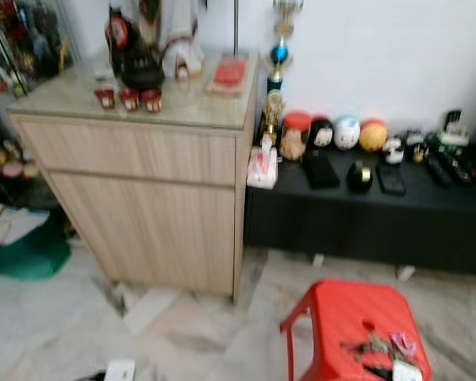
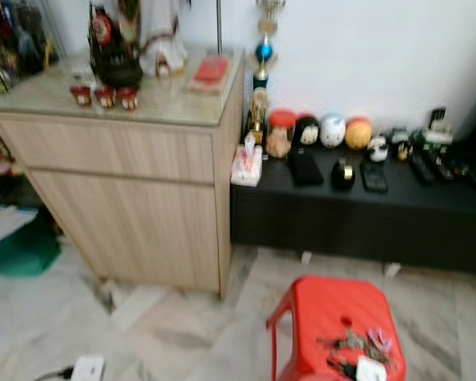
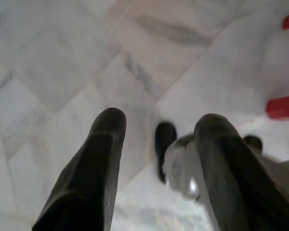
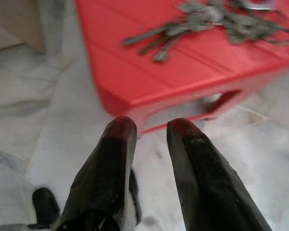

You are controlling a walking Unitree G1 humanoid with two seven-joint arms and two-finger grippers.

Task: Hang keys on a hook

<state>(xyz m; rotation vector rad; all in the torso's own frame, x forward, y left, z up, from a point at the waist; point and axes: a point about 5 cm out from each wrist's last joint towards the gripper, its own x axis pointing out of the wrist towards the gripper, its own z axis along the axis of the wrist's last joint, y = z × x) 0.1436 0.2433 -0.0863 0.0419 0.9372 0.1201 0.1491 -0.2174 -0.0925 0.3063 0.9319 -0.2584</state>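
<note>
Red plastic stool [image 1: 345,317] is carrying the keys [image 4: 202,21], untouched on its seat. The right claw [image 4: 151,130] is hanging empty and slightly parted beside the stool; the left claw [image 3: 161,130] is gaping over marble floor [image 3: 62,62]. Everything remains.

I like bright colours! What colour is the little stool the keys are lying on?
The stool under the keys is bright red, clearest in the right wrist view.

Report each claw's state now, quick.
Left claw: open, holding nothing, over the floor.
Right claw: open, holding nothing, just short of the stool with the keys.
</note>
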